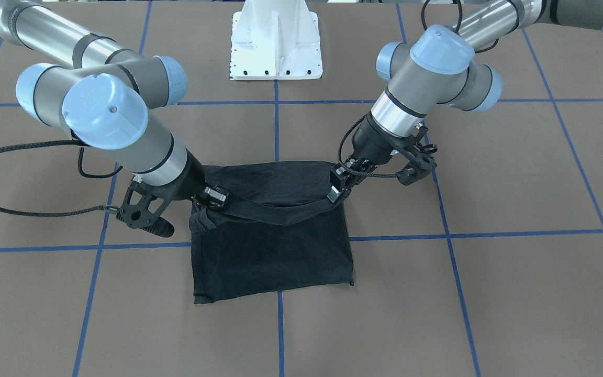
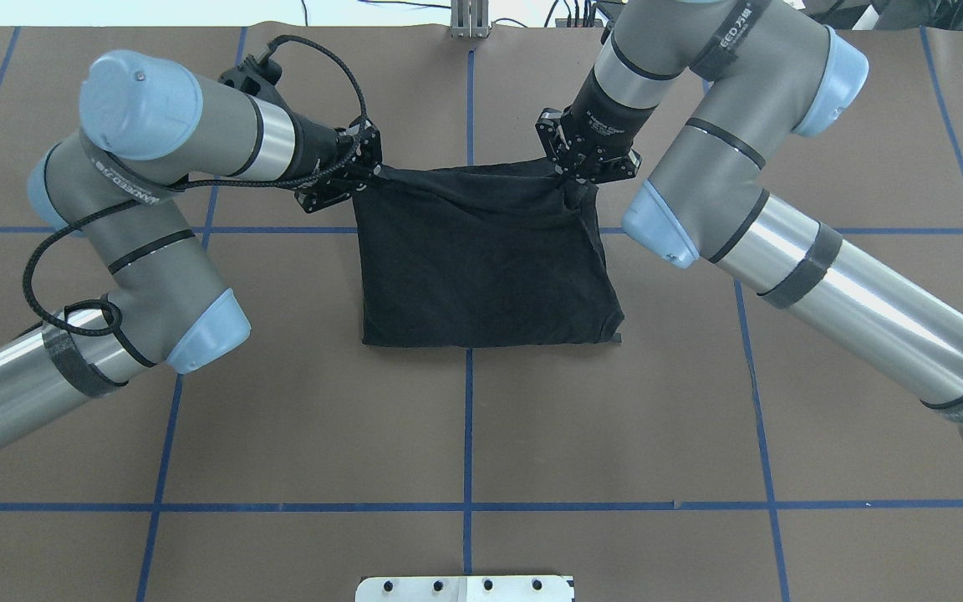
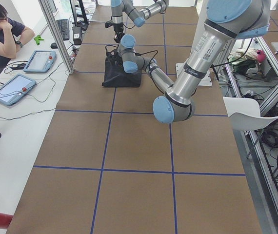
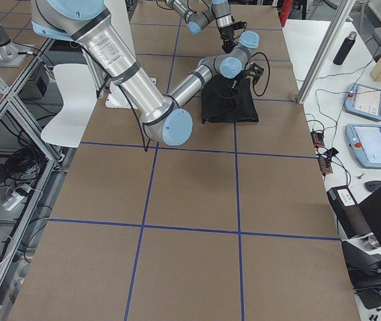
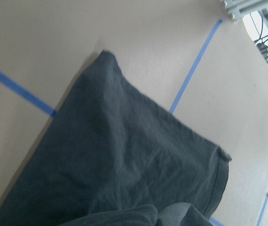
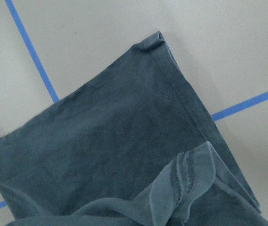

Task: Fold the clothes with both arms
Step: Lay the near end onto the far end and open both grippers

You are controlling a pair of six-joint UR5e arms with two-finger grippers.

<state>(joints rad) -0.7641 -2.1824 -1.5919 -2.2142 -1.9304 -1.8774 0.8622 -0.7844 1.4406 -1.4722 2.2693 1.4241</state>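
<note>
Overhead exterior | left gripper (image 2: 364,171) pinching T-shirt (image 2: 481,267) corner | right gripper (image 2: 569,176) pinching opposite corner | raised edge sags between them (plain black side showing)

T-shirt (image 2: 481,267): black, folded, one edge lifted | left arm (image 2: 197,125), right arm (image 2: 749,100): hold corners

The table (image 2: 281,418) is lit evenly and brightly from above, so that only short, soft shadows are cast beside the black shirt (image 2: 481,267), whose folds are nearly lost in its darkness. Glare is seen on the metal arm tubes (image 2: 866,305), and both wrist views are rendered soft and pale.
</note>
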